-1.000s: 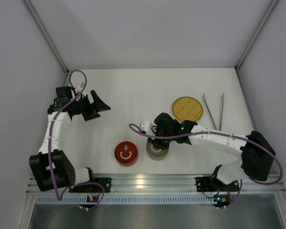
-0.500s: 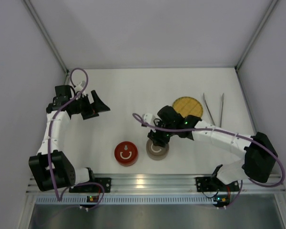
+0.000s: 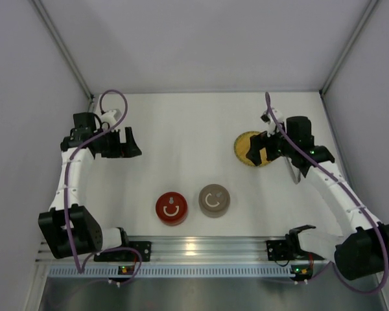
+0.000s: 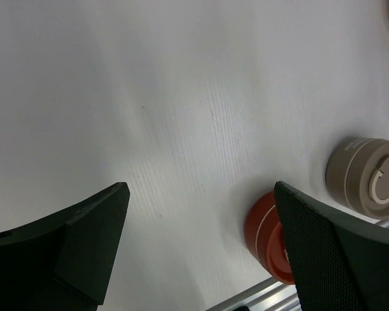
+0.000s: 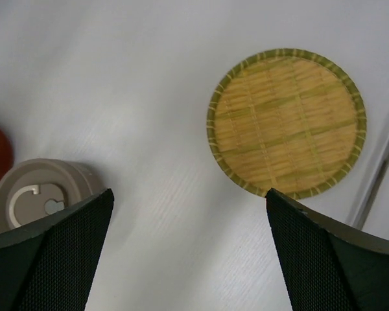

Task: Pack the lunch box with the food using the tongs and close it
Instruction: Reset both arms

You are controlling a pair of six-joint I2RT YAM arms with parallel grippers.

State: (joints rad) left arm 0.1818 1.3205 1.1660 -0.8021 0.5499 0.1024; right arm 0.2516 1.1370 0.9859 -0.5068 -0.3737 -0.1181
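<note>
The lunch box shows as two round lidded tubs near the front edge: a red one [image 3: 172, 208] [image 4: 266, 236] and a beige one [image 3: 214, 200] [image 5: 39, 194] beside it. No food shows in any view. The silver tongs [image 5: 375, 181] lie right of the woven plate, mostly hidden under my right arm from above. My right gripper [image 3: 259, 148] [image 5: 189, 192] hangs open over the plate's near-left rim, with nothing between its fingers. Far to the left, my left gripper [image 3: 131, 142] [image 4: 201, 188] is open and empty above bare table.
The round yellow woven plate [image 3: 243, 150] [image 5: 285, 123] lies bare at the back right. White walls close in the table on three sides. A metal rail with both arm bases runs along the front edge [image 3: 201, 249].
My right gripper has opened, left the beige tub and swung up and right to the woven plate. The left gripper has turned slightly and stays open.
</note>
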